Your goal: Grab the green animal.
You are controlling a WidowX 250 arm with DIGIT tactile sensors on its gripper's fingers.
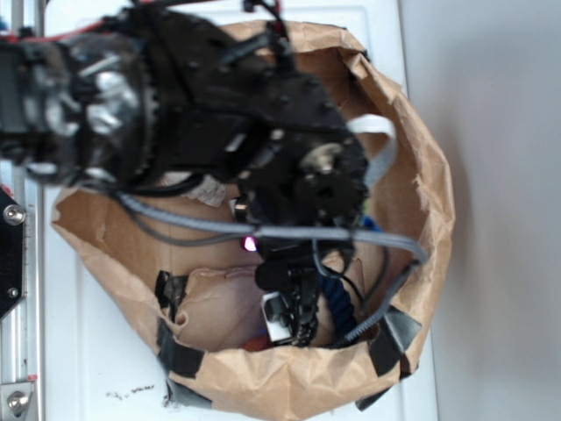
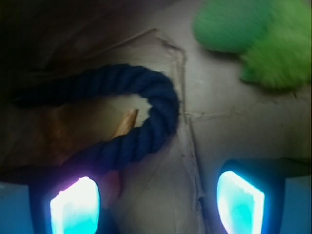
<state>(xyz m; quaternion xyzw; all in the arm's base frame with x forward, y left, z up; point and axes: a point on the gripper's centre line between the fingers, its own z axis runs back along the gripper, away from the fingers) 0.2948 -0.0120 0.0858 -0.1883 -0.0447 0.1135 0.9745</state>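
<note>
The green animal is a fuzzy lime-green plush lying at the top right of the wrist view, on the floor of a brown paper bag. My gripper is open, its two lit fingertips wide apart with bag paper and part of an orange object between them. The plush lies well ahead and to the right of the right fingertip, not touching it. In the exterior view the gripper hangs inside the bag, and the arm hides the plush.
A dark navy rope ring lies ahead and left, its loop passing close above the left fingertip; a piece of it shows beside the gripper. The bag's crumpled walls surround the gripper. The bag sits on a white table.
</note>
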